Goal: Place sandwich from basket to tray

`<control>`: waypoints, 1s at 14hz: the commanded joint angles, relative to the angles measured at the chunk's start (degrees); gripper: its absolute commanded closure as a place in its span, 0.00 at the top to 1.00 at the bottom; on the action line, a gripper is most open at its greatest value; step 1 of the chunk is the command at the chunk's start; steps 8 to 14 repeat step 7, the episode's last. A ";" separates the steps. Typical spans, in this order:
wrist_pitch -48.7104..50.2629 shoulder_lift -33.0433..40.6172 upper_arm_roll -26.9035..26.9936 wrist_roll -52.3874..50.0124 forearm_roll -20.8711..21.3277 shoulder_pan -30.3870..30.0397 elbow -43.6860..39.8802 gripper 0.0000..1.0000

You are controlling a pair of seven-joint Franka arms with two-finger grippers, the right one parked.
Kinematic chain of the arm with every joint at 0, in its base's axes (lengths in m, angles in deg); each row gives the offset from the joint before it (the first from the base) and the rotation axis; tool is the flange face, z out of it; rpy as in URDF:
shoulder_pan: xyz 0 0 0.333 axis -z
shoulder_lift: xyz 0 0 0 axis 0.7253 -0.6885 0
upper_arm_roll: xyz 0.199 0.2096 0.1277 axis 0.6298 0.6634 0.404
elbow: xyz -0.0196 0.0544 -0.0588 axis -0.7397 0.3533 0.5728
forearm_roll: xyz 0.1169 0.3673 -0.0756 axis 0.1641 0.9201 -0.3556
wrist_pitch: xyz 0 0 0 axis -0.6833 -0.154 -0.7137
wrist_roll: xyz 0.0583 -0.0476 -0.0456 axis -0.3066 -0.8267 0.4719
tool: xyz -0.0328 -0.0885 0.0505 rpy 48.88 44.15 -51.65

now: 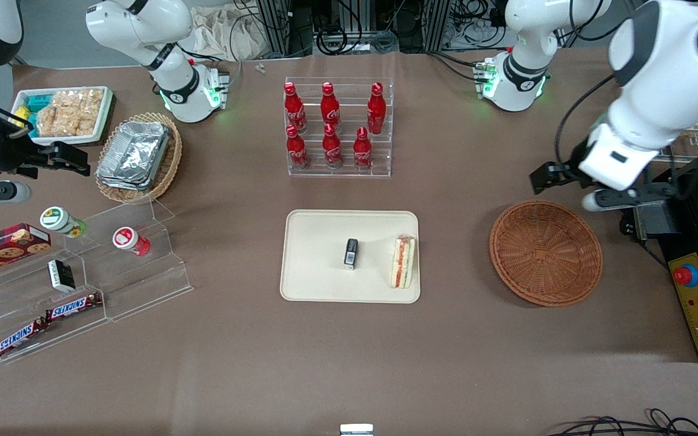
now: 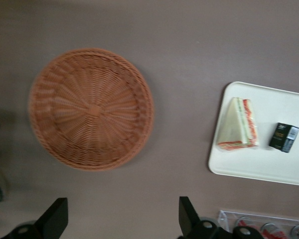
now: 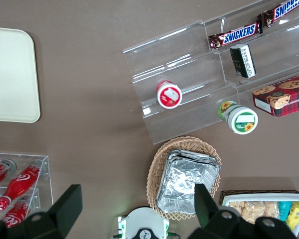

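The sandwich (image 1: 403, 261) (image 2: 237, 127), a pale wedge with red and green filling, lies on the beige tray (image 1: 325, 278) (image 2: 269, 164), at the tray's end nearest the basket. The reddish-brown woven basket (image 1: 546, 253) (image 2: 91, 108) stands empty beside the tray, toward the working arm's end of the table. My gripper (image 1: 573, 184) (image 2: 122, 219) hovers above the table just farther from the front camera than the basket. It is open, and only bare table shows between its fingers.
A small black box (image 1: 351, 253) (image 2: 284, 137) lies mid-tray. A clear rack of red bottles (image 1: 338, 127) stands farther back. A control box with a red button (image 1: 697, 303) sits at the working arm's table edge. A stepped acrylic shelf (image 1: 82, 284) and a foil-container basket (image 1: 137, 156) lie toward the parked arm's end.
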 commanded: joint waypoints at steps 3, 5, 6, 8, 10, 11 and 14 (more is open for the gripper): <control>2.15 -0.18 14.51 2.63 4.67 11.89 -1.02 1.00; 7.58 -5.44 14.42 2.45 5.75 11.89 -8.21 1.00; 9.00 -7.99 14.51 2.97 5.84 11.80 -11.30 1.00; 9.19 -10.11 14.51 2.80 5.84 11.80 -13.16 1.00; 9.19 -10.11 14.51 2.80 5.84 11.80 -13.16 1.00; 9.19 -10.11 14.51 2.80 5.84 11.80 -13.16 1.00; 9.19 -10.11 14.51 2.80 5.84 11.80 -13.16 1.00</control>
